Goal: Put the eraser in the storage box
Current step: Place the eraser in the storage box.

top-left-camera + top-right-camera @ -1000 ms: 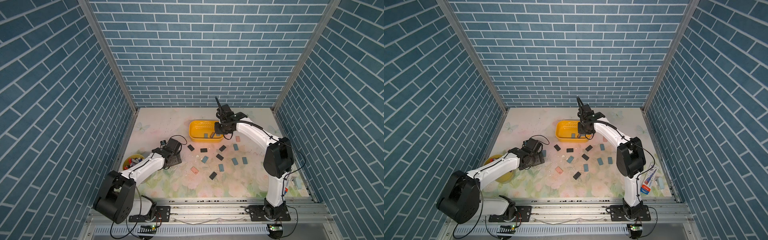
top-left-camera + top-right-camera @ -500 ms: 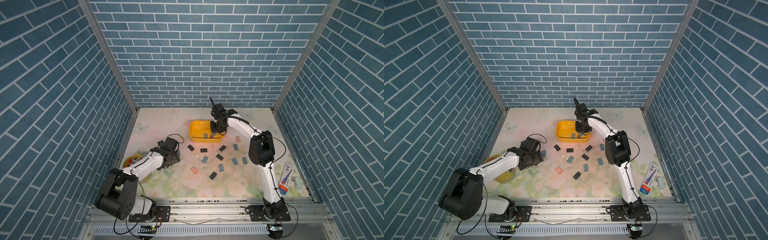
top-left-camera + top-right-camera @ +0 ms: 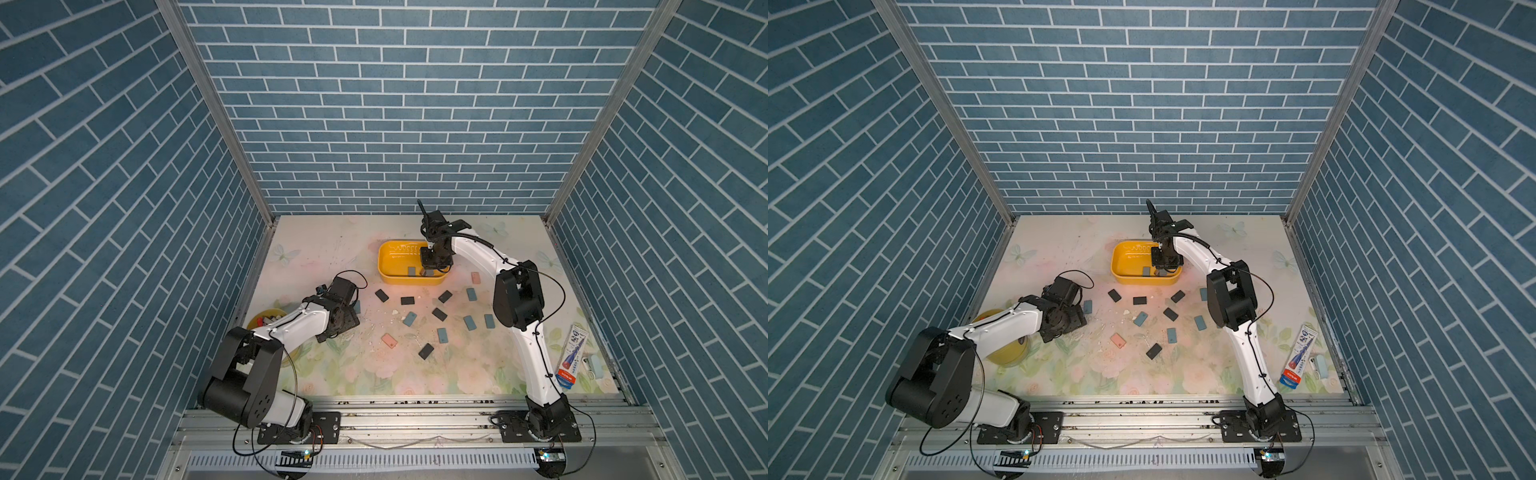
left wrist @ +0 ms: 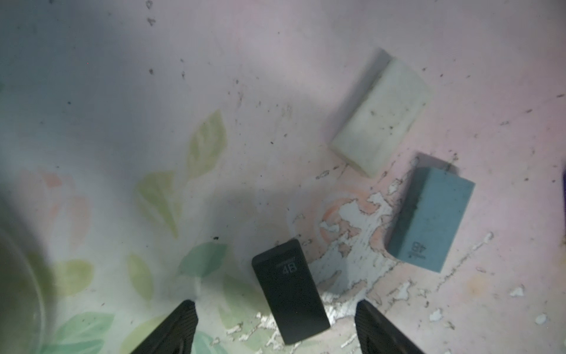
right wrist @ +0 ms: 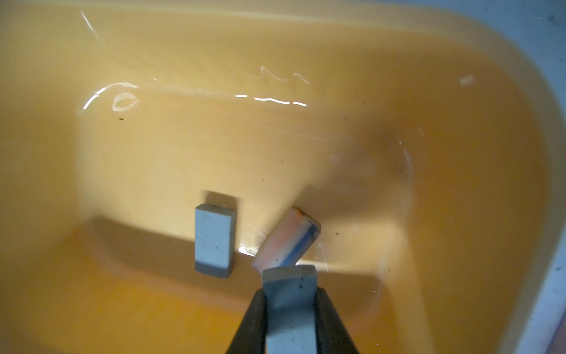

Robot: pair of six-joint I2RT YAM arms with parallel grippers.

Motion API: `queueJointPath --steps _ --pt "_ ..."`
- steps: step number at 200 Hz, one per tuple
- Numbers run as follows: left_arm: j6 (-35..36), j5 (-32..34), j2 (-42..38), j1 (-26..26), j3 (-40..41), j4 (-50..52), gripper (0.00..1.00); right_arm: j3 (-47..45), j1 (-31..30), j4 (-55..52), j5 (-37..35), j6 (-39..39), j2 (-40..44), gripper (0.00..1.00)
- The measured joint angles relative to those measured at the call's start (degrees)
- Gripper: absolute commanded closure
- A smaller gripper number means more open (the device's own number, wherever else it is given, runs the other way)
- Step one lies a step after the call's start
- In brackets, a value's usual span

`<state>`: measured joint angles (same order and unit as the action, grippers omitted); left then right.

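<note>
Over storage box [image 3: 399, 279], looser jaws around eraser [image 5: 289, 300].

A grey-blue eraser [image 5: 289, 306] is pinched between the right jaws over the shallow yellow storage box [image 5: 183, 138].

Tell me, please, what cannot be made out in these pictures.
- Left gripper: fingers hidden under its wrist in both top views.
- Cup contents: mostly under the left arm, too small, top views.
- Pinkish piece in the box: blurred in the right wrist view.
- Tube print: too small, top views.
- Eraser in the right gripper: cut off by the wrist picture's edge.
</note>
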<state>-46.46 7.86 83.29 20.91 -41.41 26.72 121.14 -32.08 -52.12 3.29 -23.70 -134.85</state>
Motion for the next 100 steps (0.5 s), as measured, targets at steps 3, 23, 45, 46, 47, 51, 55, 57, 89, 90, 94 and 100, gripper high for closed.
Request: queueJointPath --steps 3,23,45,46,47,51,55,57,89,90,94,100 --pt "-0.09 -0.04 0.09 0.00 0.02 -0.09 0.18 -0.02 0.00 0.02 -0.02 0.11 0.00 0.57" --pt "-0.57 -0.07 0.31 0.00 0.13 -0.52 0.20 -0.96 0.00 0.55 -0.26 0.22 0.22 0.48" --pt "-0.94 -0.04 0.35 0.00 0.33 -0.74 0.23 -3.89 0.00 1.22 -0.52 0.24 1.31 0.39" --pt "-0.94 -0.04 0.35 0.00 0.35 -0.74 0.24 -4.00 0.00 1.25 -0.52 0.24 1.36 0.38" --pt "-0.98 -0.04 0.35 0.00 0.35 -0.74 0.24 -4.20 0.00 1.29 -0.52 0.28 1.42 0.38" --pt "-1.05 -0.04 0.35 0.00 0.42 -0.76 0.24 -4.68 0.00 1.38 -0.57 0.26 1.75 0.37" --pt "-1.11 -0.04 0.35 0.00 0.44 -0.76 0.25 -5.22 0.00 1.55 -0.57 0.28 2.10 0.36" --pt "-1.14 -0.04 0.35 0.00 0.46 -0.76 0.25 -5.51 -0.02 1.62 -0.68 0.28 2.32 0.36" --pt "-1.60 -0.02 0.37 -0.02 0.57 -0.90 0.31 -10.34 -0.48 3.13 -1.73 0.57 7.87 0.31" --pt "-1.60 -0.02 0.37 -0.02 0.57 -0.92 0.31 -10.47 -0.48 3.17 -1.81 0.57 8.07 0.31" --pt "-1.62 0.00 0.42 -0.02 0.57 -0.92 0.33 -11.21 -0.57 3.52 -2.03 0.66 9.16 0.30" --pt "-1.70 0.02 0.46 -0.02 0.57 -0.92 0.34 -12.31 -0.72 4.02 -2.47 0.74 10.80 0.29"
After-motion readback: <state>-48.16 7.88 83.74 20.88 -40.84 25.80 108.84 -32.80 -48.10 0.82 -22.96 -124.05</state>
